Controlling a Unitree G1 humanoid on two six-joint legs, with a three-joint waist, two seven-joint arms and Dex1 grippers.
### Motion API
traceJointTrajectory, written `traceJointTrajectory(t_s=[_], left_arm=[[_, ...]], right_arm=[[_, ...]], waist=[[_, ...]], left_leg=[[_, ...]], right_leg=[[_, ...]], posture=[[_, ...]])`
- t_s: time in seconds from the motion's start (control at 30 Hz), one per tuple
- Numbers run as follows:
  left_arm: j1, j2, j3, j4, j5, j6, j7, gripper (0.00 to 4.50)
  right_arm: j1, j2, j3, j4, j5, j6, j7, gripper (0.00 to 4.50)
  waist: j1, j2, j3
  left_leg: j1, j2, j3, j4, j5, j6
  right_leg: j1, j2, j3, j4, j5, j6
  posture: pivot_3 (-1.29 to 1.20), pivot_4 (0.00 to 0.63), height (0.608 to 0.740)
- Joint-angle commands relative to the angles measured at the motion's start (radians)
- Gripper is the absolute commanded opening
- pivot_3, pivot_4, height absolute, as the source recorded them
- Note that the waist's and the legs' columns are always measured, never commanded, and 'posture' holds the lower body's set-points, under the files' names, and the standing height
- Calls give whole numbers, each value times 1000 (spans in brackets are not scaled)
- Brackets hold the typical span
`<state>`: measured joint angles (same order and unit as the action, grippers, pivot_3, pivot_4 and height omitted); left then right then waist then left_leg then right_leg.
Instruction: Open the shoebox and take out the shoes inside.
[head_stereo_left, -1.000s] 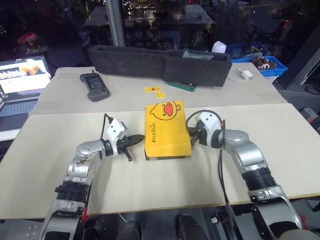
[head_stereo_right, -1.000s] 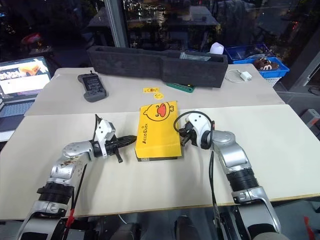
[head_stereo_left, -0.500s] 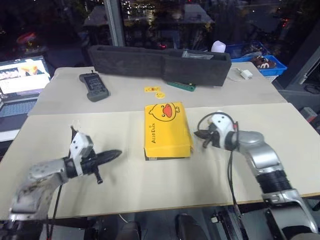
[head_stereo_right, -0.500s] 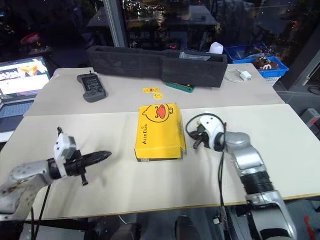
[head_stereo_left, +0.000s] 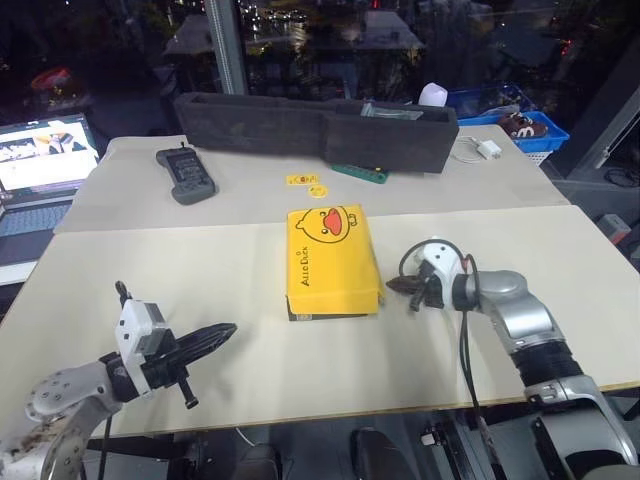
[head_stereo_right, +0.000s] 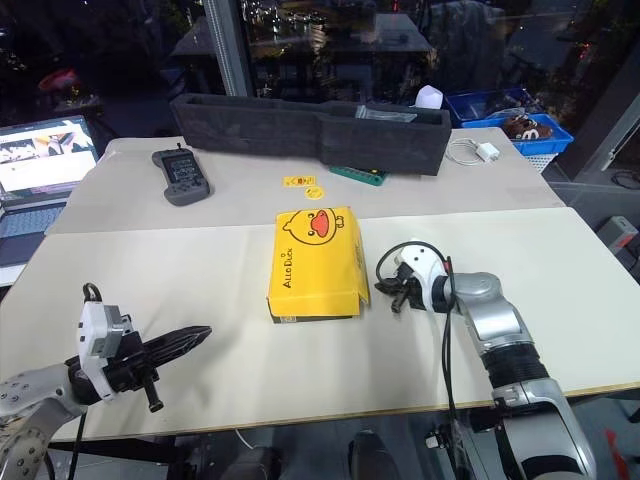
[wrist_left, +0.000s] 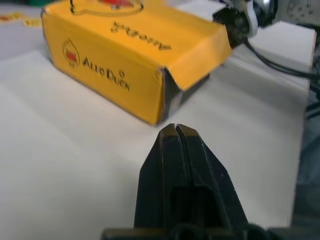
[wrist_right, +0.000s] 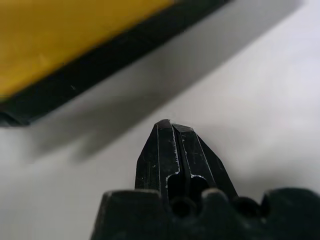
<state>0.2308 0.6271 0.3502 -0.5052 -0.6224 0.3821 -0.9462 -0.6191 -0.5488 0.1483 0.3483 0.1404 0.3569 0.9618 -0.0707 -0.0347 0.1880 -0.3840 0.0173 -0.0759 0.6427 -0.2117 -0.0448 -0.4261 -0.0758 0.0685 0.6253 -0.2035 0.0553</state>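
The shoebox (head_stereo_left: 330, 255) lies closed in the middle of the table, its yellow lid with the duck face on top and dark sides below. The shoes are hidden inside it. My left gripper (head_stereo_left: 228, 329) is shut and empty, hovering near the front left of the table, well apart from the box and pointing toward its near corner (wrist_left: 162, 95). Just right of the box's near right side, my right gripper (head_stereo_left: 392, 285) is shut on nothing. Its tips point at the dark lower edge (wrist_right: 100, 65), close to it but apart.
A long dark grey foam tray (head_stereo_left: 320, 125) spans the back of the table. A grey handheld device (head_stereo_left: 187, 172), yellow stickers (head_stereo_left: 308, 182) and a flat green strip (head_stereo_left: 360, 172) lie before it. An open laptop (head_stereo_left: 40, 165) stands far left, a blue basket (head_stereo_left: 520, 125) far right.
My left gripper has drawn back from the box's left side toward the near left of the table. My right gripper has shifted slightly right and down beside the box. The box has not moved.
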Motion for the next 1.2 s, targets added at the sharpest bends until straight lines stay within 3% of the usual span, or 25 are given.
traceJointTrajectory(t_s=[0.03, 0.33, 0.6, 0.7, 0.8, 0.97, 1.07, 1.2], left_arm=[[10, -11, -42, -17, 37, -70, -8, 10], [29, -7, -99, 24, 75, -124, -24, 10], [36, 10, -124, 15, 71, -119, -33, 10], [26, 15, -129, 22, 70, -117, -30, 10], [18, 22, -138, 28, 69, -115, -33, 10], [13, 26, -151, 26, 68, -109, -32, 10], [11, 30, -149, 23, 63, -105, -30, 10], [20, 31, -144, 19, 64, -107, -29, 10]], right_arm=[[-49, 20, -13, -17, 22, -4, 21, 0], [-82, 13, -32, -116, 56, 66, 69, 0], [-216, 73, -20, -254, 146, 187, 85, 0], [-333, 144, 45, -250, 127, 179, 92, 0], [-466, 282, 120, -176, 71, 122, 41, 0], [-635, 508, 132, -73, 55, 68, -61, 0], [-602, 479, 141, -70, 33, 68, -48, 0], [-536, 329, 150, -120, -1, 80, 10, 0]], waist=[[1, 0, 0], [3, 0, 0], [-4, 1, 0], [-1, 1, 1], [-6, 1, 1], [-8, 2, 1], [11, 0, 0], [36, -5, -3]], left_leg=[[0, 0, 0, 0, 0, 0], [0, 0, 0, 0, 0, 0], [0, 1, 0, 0, 0, 0], [-1, 1, 0, 0, 0, 0], [0, 1, 0, 0, 0, 0], [-5, 2, -1, -1, 0, 0], [-8, 2, -2, -1, 0, 0], [-8, -1, -3, 0, 0, -1]], right_leg=[[0, 0, 0, 0, 0, 0], [0, 0, 0, 0, 0, 0], [-1, 1, 0, 1, 0, 0], [-2, 1, 0, 1, 0, 0], [-3, 1, 0, 3, 0, -1], [-11, 2, 0, 7, 0, -3], [-13, 2, -1, 6, 4, -9], [-8, -1, -3, 1, 1, -4]], posture=[[0, 150, 720], [0, 150, 720], [0, 150, 720], [0, 150, 720], [0, 150, 720], [0, 150, 720], [0, 150, 720], [0, 150, 720]])
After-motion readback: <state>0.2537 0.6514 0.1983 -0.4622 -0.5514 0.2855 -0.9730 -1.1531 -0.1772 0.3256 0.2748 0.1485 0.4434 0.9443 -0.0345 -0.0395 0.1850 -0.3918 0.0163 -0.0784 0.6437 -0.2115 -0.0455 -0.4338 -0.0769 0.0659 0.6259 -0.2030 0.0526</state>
